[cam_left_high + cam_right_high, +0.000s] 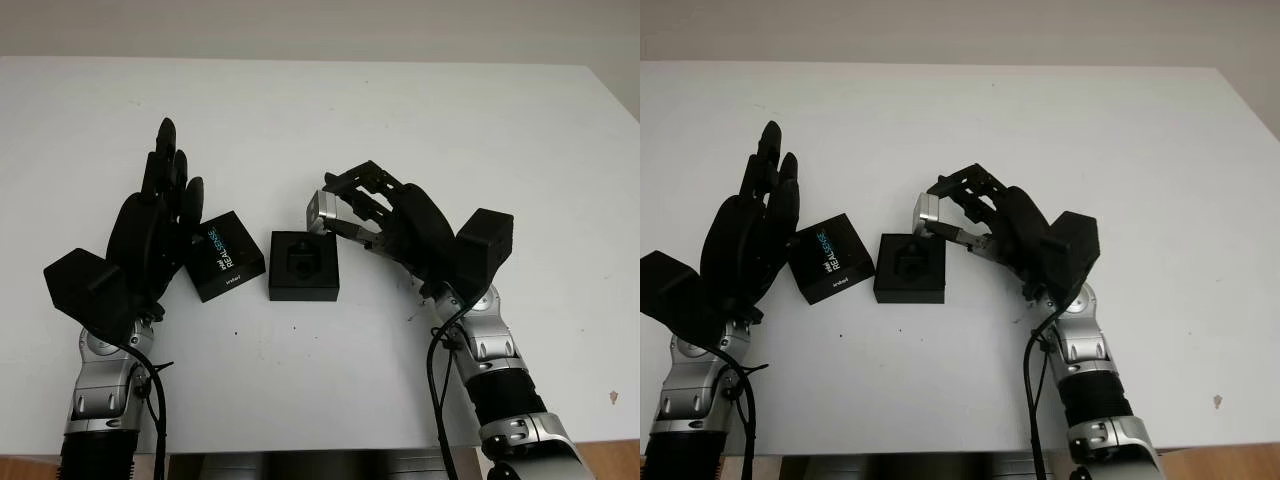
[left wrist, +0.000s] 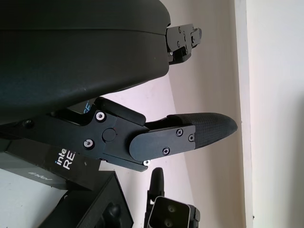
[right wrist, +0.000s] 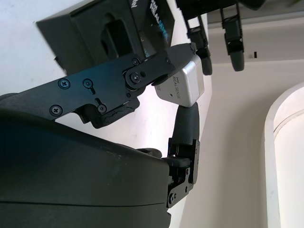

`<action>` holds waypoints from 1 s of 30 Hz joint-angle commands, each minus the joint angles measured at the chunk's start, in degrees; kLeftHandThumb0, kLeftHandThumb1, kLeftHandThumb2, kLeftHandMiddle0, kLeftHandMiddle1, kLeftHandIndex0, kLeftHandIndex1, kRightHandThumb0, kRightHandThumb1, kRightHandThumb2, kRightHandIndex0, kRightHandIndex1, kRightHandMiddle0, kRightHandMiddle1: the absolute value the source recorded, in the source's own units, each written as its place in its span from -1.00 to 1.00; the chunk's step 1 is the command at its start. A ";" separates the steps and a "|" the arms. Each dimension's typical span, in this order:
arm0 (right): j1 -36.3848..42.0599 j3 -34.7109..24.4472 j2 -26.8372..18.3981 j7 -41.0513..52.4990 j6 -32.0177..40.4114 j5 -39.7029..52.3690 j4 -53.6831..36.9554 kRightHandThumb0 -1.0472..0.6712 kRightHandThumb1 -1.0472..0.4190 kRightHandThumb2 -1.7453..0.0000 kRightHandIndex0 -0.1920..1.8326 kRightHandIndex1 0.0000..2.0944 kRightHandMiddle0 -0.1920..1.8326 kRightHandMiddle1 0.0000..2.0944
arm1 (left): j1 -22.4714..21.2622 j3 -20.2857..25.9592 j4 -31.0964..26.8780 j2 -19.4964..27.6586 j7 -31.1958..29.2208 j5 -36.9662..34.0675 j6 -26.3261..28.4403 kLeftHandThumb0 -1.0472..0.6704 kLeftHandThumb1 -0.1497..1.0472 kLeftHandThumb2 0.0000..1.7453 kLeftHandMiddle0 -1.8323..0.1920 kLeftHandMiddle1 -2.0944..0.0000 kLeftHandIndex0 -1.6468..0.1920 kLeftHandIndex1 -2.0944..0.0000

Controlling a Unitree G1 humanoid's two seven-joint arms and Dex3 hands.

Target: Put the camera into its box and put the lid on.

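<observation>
Right hand point(image 1: 352, 212) gripping one camera point(image 1: 322, 211); one box point(image 1: 304, 266), one lid point(image 1: 224, 255) on the table; left hand point(image 1: 160, 215) open.

The right robot hand point(image 1: 350, 212) is reaching in from the lower right of the frame toward the centre, its black fingers point(image 3: 186, 121) curling around a small silver camera point(image 1: 322, 211) and pinching it above the white surface point(image 1: 400, 120), with the silver forearm running back to the bottom edge. The left robot hand point(image 1: 150, 235) is sitting at the left of the frame, open and holding nothing, its fingers point(image 1: 165, 160) pointing toward the top of the frame while its wrist and silver forearm are coming up from the lower left corner.
</observation>
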 commanded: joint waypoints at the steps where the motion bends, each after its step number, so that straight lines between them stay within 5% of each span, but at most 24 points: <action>1: 0.96 0.15 0.75 -0.16 0.78 0.31 -2.13 -0.36 -0.93 0.94 -0.53 -0.95 -0.50 0.59 | 1.04 0.06 -1.33 0.00 0.33 0.05 0.21 -0.62 1.00 -0.34 0.99 0.95 0.98 0.95; 30: 5.34 3.14 3.46 1.83 4.38 -0.06 -3.93 -0.38 -0.97 0.93 -0.57 -0.96 -0.51 0.61 | 1.32 -0.21 -1.72 -0.18 0.31 -0.20 0.79 -0.63 1.00 -0.34 1.00 0.95 0.99 0.95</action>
